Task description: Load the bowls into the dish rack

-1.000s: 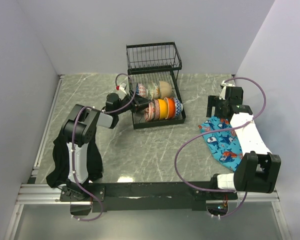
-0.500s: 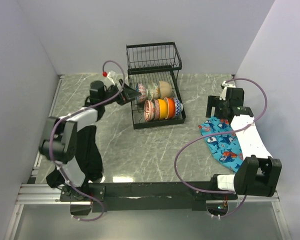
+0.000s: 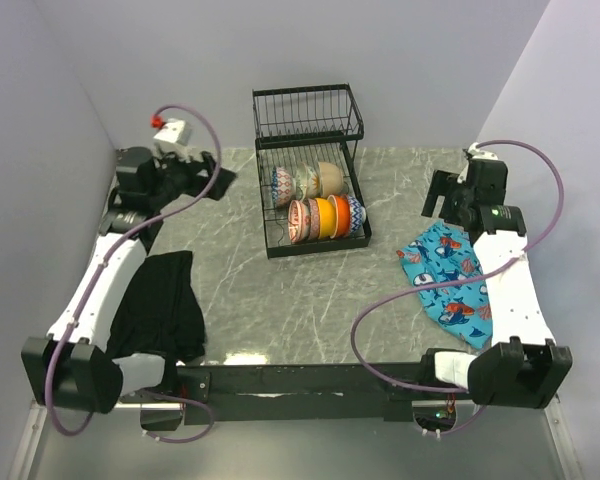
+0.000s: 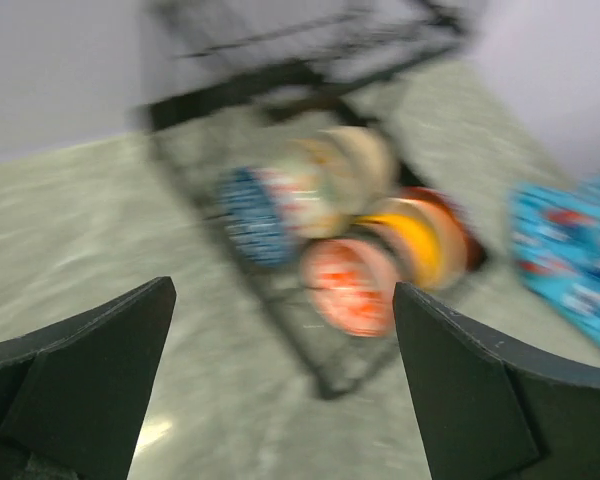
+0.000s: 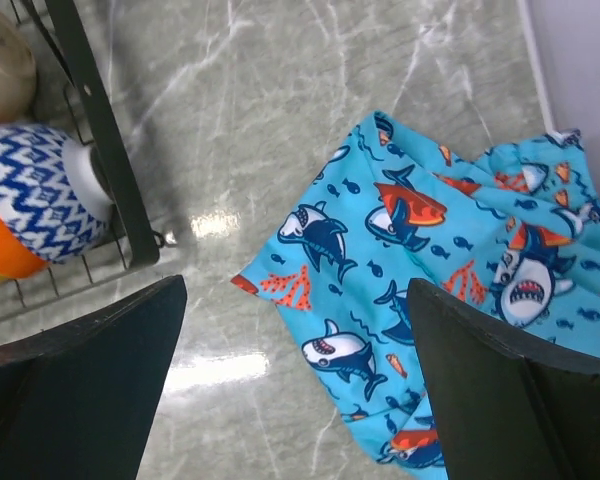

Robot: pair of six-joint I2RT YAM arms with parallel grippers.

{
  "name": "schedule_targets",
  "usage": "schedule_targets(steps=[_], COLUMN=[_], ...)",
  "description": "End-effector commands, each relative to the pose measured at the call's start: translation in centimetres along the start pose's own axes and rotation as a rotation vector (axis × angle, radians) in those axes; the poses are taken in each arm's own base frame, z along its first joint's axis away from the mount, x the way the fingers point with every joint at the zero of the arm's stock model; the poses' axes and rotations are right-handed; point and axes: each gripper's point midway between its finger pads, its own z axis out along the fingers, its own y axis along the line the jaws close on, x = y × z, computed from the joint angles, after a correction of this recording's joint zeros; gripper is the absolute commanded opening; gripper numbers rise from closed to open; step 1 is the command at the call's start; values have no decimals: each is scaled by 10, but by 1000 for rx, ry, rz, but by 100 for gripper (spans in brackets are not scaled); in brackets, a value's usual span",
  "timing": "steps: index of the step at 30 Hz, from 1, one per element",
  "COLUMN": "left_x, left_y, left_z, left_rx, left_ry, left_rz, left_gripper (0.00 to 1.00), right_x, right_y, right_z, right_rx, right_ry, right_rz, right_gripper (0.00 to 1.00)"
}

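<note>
Within the last second your left gripper [image 3: 218, 180] had drawn back from the rack [image 3: 308, 118], jaws apart and empty. The bowls [image 3: 320, 215] stood on edge in two rows in the lower tray, ahead of it and close together. Your right gripper [image 3: 437, 196] was also spread and empty, above the cloth [image 5: 420, 260], with the rack's corner to its left. No bowl showed outside the rack, so loading looked finished. The left wrist view was smeared; the right wrist view showed a zigzag bowl [image 5: 40, 190] against the end wires.
</note>
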Motion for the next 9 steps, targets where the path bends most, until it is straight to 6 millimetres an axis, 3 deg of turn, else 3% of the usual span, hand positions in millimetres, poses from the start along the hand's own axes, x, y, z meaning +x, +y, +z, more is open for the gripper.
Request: schedule_targets(steps=[1,5,9], left_x=[24,30,36], left_y=[106,143,150], left_z=[-31,-44,-44], left_rx=[-427,-533,-541], left_ry=[38,52,98], left_rz=[56,43,91], left_gripper=[96,96,96], right_x=[-14,-2,0], right_y=[-1,4,1], right_z=[-34,-46,-54], right_rx=[4,-27,-16], right_ry=[-82,-91,-111], right_rz=[76,100,115], right_gripper=[100,100,100])
